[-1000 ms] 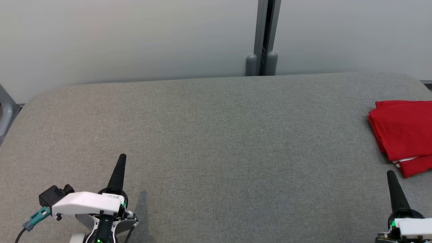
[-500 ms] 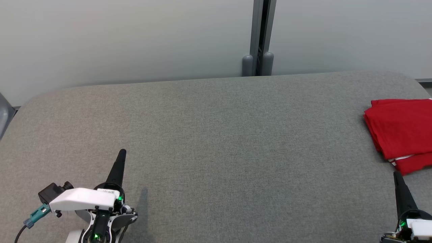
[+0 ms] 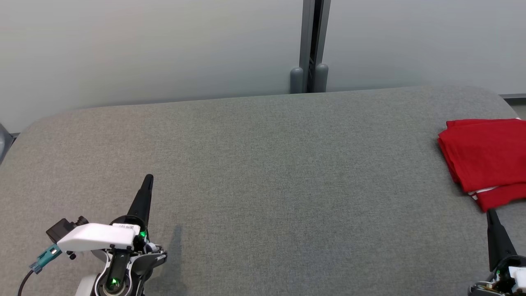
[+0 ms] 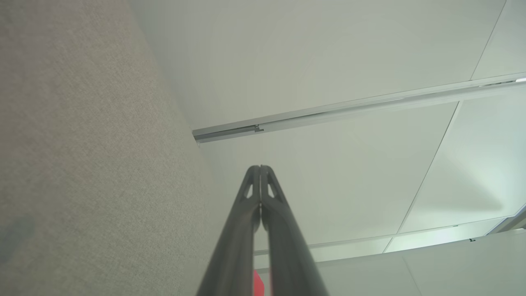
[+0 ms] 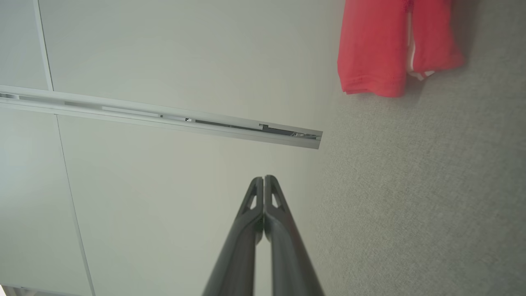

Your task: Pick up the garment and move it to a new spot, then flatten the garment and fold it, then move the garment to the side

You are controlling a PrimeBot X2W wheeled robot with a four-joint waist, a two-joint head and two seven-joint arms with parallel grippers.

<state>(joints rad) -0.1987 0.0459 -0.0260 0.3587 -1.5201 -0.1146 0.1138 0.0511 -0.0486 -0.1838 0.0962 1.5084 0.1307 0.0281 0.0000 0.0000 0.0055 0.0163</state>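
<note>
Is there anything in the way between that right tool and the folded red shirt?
Nothing visible is in the way. The right tool, shut, sits just short of the near edge of the shirt, and what lies between them is bare grey table.

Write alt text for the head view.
A folded red garment with white trim lies at the right of a grey padded table. The left pincer and right pincer, both shut, point up from the bottom corners.
</note>
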